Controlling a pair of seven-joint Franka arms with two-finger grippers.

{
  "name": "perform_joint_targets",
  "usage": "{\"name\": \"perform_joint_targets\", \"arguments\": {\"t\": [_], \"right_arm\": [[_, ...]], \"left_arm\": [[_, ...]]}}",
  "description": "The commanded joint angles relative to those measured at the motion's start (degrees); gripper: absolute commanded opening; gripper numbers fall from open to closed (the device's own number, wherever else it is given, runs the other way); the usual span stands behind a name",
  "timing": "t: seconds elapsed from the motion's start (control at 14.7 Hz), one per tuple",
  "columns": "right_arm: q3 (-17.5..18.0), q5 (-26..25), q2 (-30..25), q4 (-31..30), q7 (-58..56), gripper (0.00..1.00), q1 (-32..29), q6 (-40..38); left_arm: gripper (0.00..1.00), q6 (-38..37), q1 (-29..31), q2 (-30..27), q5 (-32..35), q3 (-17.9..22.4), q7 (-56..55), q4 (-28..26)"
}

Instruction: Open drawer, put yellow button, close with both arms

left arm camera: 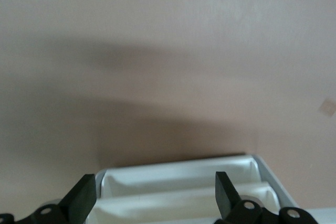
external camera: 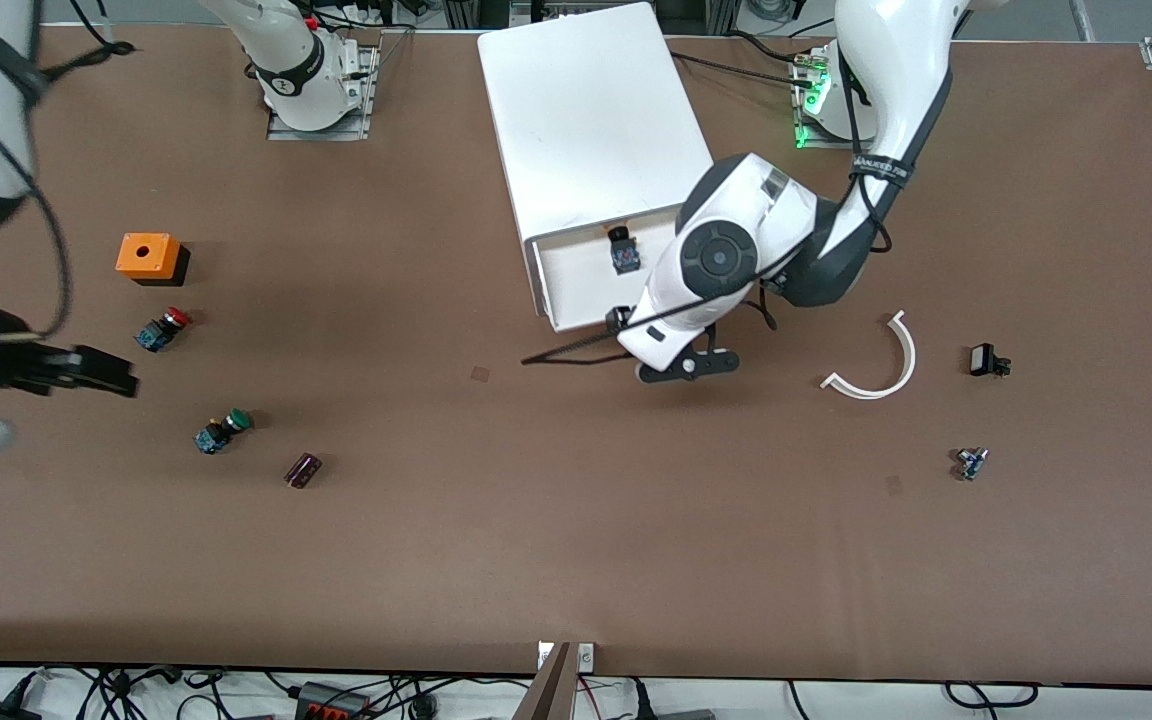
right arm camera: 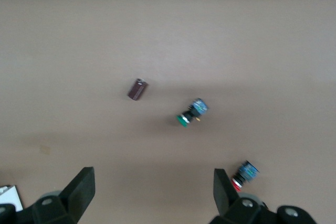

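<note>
The white cabinet (external camera: 586, 120) stands at the robots' edge of the table. Its top drawer (external camera: 576, 285) is pulled out toward the front camera. A small switch (external camera: 622, 250) with a black collar and blue body lies in the drawer; its cap colour does not show. My left gripper (external camera: 626, 325) hangs over the drawer's front edge, open and empty. In the left wrist view (left arm camera: 155, 192) its fingers straddle the drawer's front (left arm camera: 178, 182). My right gripper (external camera: 106, 372) is open and empty over the table at the right arm's end, also shown in the right wrist view (right arm camera: 154, 190).
An orange box (external camera: 148, 257), a red-capped switch (external camera: 162, 328) (right arm camera: 244, 174), a green-capped switch (external camera: 223, 430) (right arm camera: 191, 113) and a small brown piece (external camera: 303, 469) (right arm camera: 137, 89) lie near the right gripper. A white curved strip (external camera: 881, 365) and two small parts (external camera: 986, 360) (external camera: 971, 462) lie at the left arm's end.
</note>
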Motion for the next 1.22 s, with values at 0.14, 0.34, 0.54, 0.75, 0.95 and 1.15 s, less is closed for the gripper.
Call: {"name": "perform_joint_targets", "arguments": {"t": [0.14,0.34,0.54,0.75,0.95,1.15], "right_arm": [[1.39,-0.64,-9.9,-11.34,-2.64,1.0,-2.68,0.28],[1.39,-2.22,-10.69,-11.7,-2.91,1.0,-2.43,-0.24],[1.39,-2.84,-11.83,-13.27,-3.7,1.0,-1.99,-1.47],[1.39,-2.84,-16.65,-20.9,-3.7,1.0,-1.63,1.76],[1.39,-3.02,-22.98,-31.18,-3.97,1.0,-1.72,7.47],[1.48,-4.33,-24.93,-33.06,-4.84,1.0,-1.63,7.32]], "left_arm": [[1.0,-4.84,0.85,-3.27,0.64,-4.18,-0.94,-3.38],[1.0,-5.55,0.76,-3.88,-0.5,-5.5,-2.6,-4.43],[1.0,-5.73,0.76,-5.55,-0.59,-6.56,-2.96,-6.97],[1.0,-5.73,0.41,-5.64,-0.59,-6.91,-3.05,-7.51],[1.0,-5.9,0.41,-5.64,-0.59,-7.7,-3.66,-7.51],[1.0,-5.9,0.49,-5.47,-0.59,-7.79,-4.1,-7.42]]}}
